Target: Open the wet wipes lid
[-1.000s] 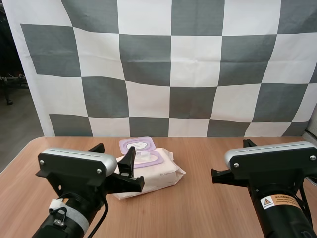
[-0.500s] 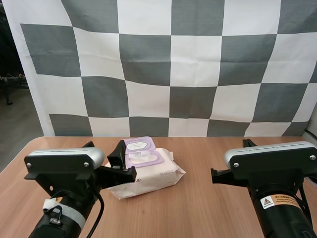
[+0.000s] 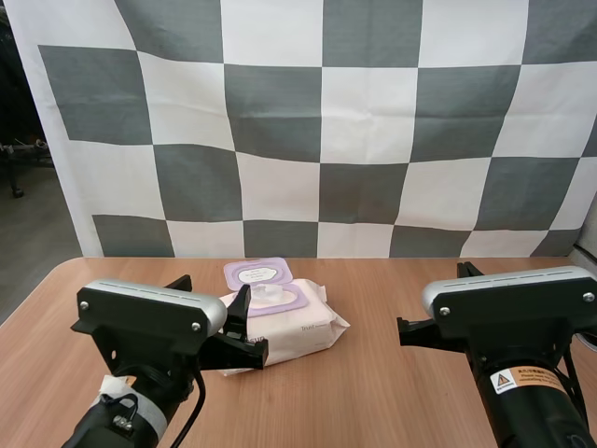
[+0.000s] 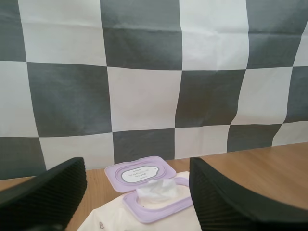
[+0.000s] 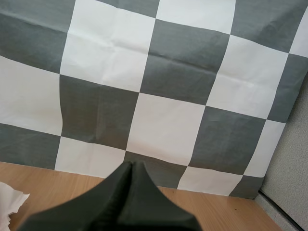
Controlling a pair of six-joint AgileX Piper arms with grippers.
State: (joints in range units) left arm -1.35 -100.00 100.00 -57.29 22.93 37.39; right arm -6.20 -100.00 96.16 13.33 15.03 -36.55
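Where the pack of wet wipes (image 3: pixel 297 327) lies, high view: flat on the wooden table (image 3: pixel 373 392), left of its middle, toward the far edge.
Lid (image 3: pixel 257 273), high view: purple, open, hinged back to the far side; a white wipe (image 3: pixel 269 295) pokes from the opening.
Left gripper (image 3: pixel 215 291), high view: at the pack's near left corner, one finger overlapping that corner; contact cannot be told.
Left wrist view: fingers (image 4: pixel 48 190) spread wide, ribbed faces inward, nothing between them; pack, raised lid and wipe lie ahead beyond the gap.
Right gripper (image 5: pixel 131 168), right wrist view: fingers pressed into one dark wedge, gripping nothing; pack's crinkled white end lies to its left, well apart.
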